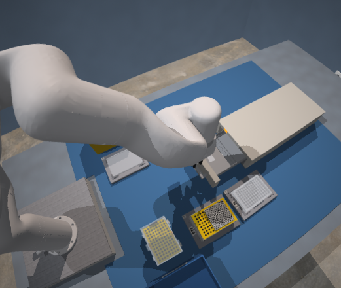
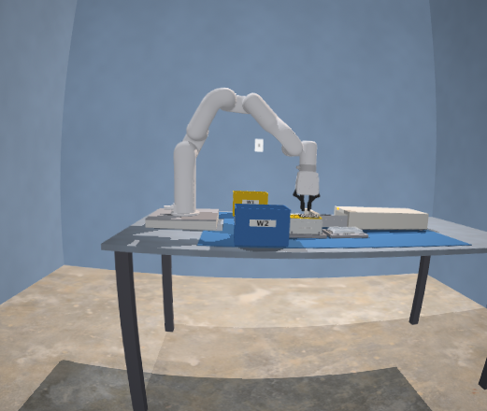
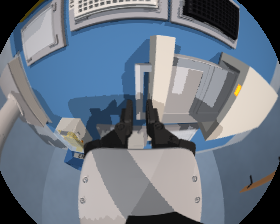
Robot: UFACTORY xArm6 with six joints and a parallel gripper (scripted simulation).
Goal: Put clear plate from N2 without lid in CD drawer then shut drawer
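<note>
On the bench stood one arm (image 2: 231, 112) with one gripper (image 2: 307, 205), one cooler (image 1: 273, 118), two bins (one blue (image 2: 261, 226), one yellow (image 2: 250, 197)), three work nests (image 1: 127, 163) (image 1: 211, 220) (image 1: 251, 194), and one tip box (image 1: 161, 240).

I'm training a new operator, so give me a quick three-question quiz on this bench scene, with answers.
1. True or false: the clear plate lies in the drawer.
2. What colour is the cooler's lamp?
3. The fingers hold: A the plate, B nothing, C the tip box.
Key: 1 true; 2 amber; 3 B.
</note>
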